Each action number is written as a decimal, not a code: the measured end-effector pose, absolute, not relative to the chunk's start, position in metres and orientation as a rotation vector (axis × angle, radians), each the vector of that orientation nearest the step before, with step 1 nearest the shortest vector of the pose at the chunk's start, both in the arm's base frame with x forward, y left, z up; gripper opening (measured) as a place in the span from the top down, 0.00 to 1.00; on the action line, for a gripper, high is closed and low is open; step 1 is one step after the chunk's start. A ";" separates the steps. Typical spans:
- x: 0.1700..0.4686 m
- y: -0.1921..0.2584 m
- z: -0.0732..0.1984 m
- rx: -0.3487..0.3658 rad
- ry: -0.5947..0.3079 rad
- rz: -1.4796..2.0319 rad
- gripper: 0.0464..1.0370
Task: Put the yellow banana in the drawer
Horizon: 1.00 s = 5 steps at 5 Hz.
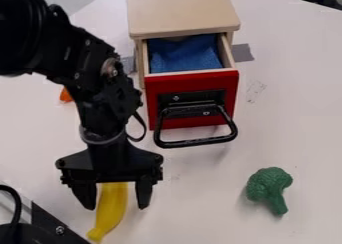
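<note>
The gripper (113,198) hangs at the lower left with its two fingers apart, open, over the upper part of the yellow banana (111,208). The banana lies on the white table, its lower tip pointing down and left, its upper end hidden under the gripper. Whether the fingers touch it I cannot tell. At the top centre, the drawer (190,120) with a red front and black handle is pulled out of its wooden cabinet (180,13). A blue cloth (184,55) lies inside the drawer.
A green toy broccoli (268,187) lies on the table (300,113) at the right. Part of an orange object (65,95) shows behind the arm at the left. Black equipment with a cable (40,230) occupies the lower left corner.
</note>
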<state>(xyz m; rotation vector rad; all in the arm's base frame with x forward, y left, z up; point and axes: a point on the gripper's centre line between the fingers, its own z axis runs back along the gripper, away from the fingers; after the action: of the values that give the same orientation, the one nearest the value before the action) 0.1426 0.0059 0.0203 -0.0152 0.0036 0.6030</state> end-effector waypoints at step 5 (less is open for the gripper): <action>0.153 0.033 0.012 -0.015 0.068 0.904 0.05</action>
<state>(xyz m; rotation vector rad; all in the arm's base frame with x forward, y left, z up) 0.1533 0.0326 0.0122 -0.0148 0.0677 0.9040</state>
